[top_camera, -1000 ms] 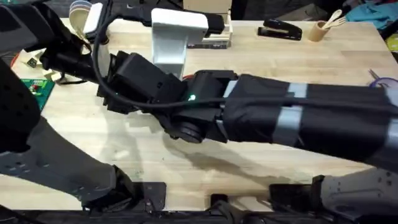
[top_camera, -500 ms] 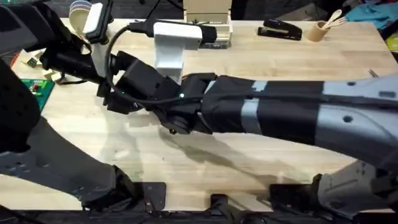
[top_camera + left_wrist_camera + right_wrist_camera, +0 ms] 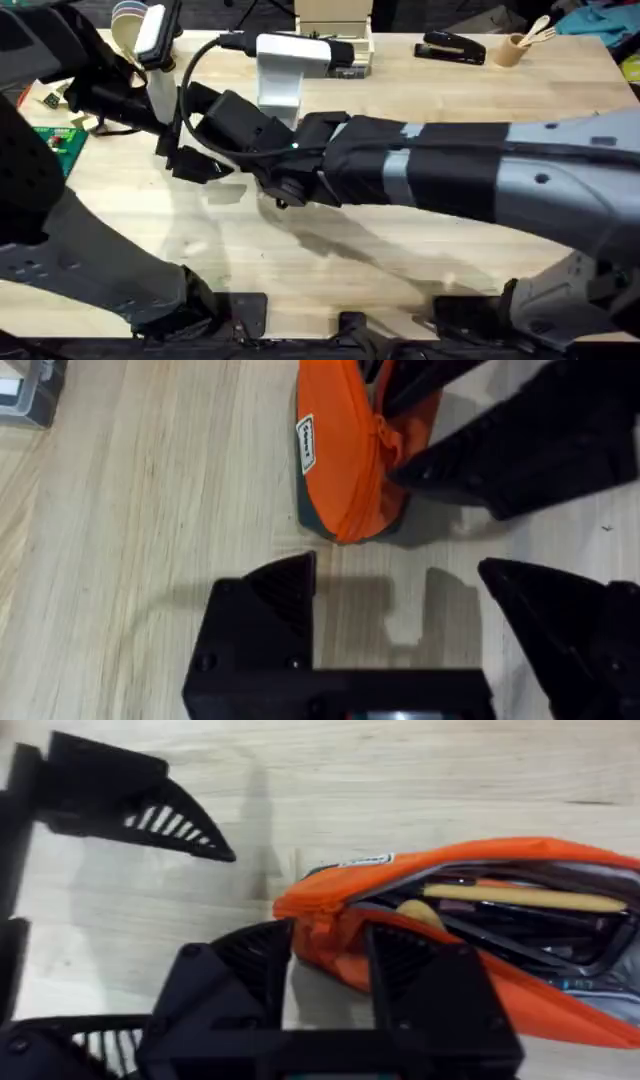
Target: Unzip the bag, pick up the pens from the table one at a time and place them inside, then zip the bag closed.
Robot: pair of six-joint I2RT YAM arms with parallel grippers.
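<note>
No legible text; bag (image 3: 345, 455) tag unreadable

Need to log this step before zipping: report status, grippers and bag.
Right gripper closing on the bag at its end. Left gripper open, beside the bag on the table. Bag unzipped, pen inside. Nothing blocking.

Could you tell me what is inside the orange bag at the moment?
Through the open zipper of the bag, a tan-yellow pen lies among dark items. The fabric sides cover the rest of the inside.
</note>
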